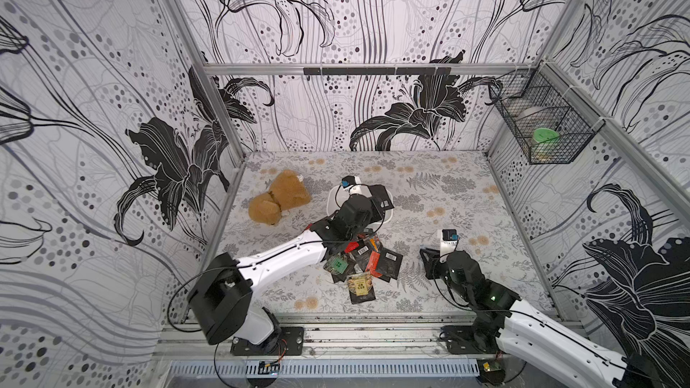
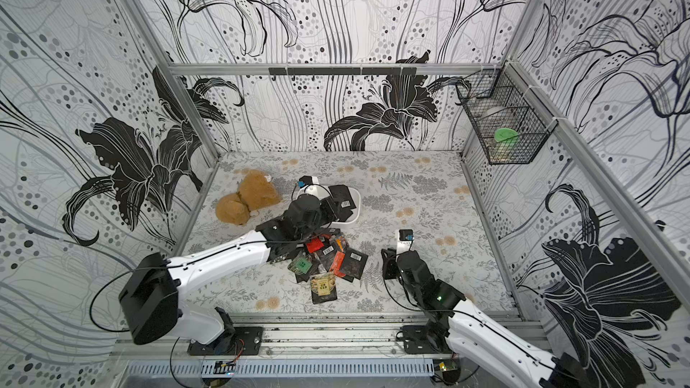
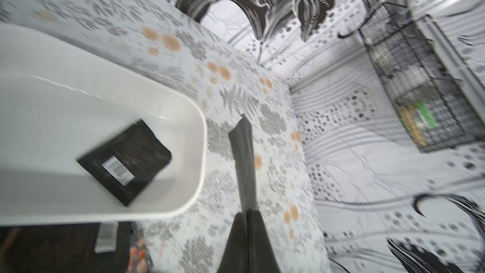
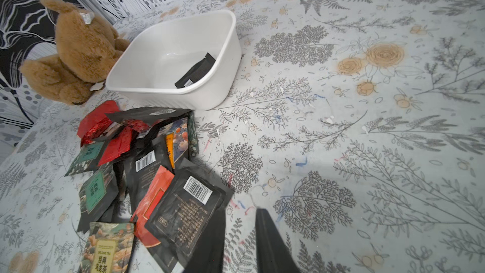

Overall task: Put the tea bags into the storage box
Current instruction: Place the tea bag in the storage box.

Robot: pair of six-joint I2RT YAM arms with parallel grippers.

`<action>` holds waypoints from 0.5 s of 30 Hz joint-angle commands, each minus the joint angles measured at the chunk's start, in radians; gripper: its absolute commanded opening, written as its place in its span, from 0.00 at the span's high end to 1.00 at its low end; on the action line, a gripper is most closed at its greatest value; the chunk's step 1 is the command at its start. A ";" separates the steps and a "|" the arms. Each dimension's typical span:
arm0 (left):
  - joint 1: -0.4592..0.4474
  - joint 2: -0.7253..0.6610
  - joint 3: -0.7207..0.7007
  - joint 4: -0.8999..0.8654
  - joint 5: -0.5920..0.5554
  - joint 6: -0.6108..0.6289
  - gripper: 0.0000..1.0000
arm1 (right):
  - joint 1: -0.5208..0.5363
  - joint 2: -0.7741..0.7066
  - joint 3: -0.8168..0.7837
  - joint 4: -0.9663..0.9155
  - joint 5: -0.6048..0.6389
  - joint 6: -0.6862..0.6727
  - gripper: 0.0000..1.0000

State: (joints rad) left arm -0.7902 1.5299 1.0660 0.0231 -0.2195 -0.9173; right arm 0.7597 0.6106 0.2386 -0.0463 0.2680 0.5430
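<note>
Left wrist — gripper (image 3: 248,214) pinches thin, probably foil sachet (image 3: 244,158).

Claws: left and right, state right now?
Left claw: closed on a dark tea bag, seen edge-on.
Right claw: open, holding nothing.

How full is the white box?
Nearly empty: both wrist views show one black sachet lying in the storage box, its visible floor otherwise bare.

The left arm (image 1: 283,255) and right arm (image 1: 552,341) wear white shells dotted with small screws, bulky black joint housings and thin looping black cables. The right gripper (image 4: 241,221) has black tapered jaws.
</note>
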 commanded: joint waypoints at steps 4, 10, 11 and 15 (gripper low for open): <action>0.067 0.156 0.100 -0.118 -0.077 0.079 1.00 | 0.001 -0.043 -0.035 0.020 -0.023 -0.031 0.73; 0.108 0.214 0.134 -0.101 -0.001 0.083 1.00 | 0.001 -0.044 -0.039 0.022 -0.026 -0.028 0.73; 0.111 0.215 0.133 -0.100 -0.003 0.085 1.00 | 0.001 -0.042 -0.038 0.022 -0.026 -0.028 0.73; 0.121 0.201 0.120 -0.111 -0.029 0.093 0.62 | 0.001 -0.038 -0.039 0.023 -0.022 -0.025 0.73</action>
State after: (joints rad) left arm -0.6769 1.7500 1.1664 -0.0902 -0.2333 -0.8497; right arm 0.7597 0.5747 0.2115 -0.0360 0.2474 0.5320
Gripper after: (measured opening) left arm 0.218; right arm 0.267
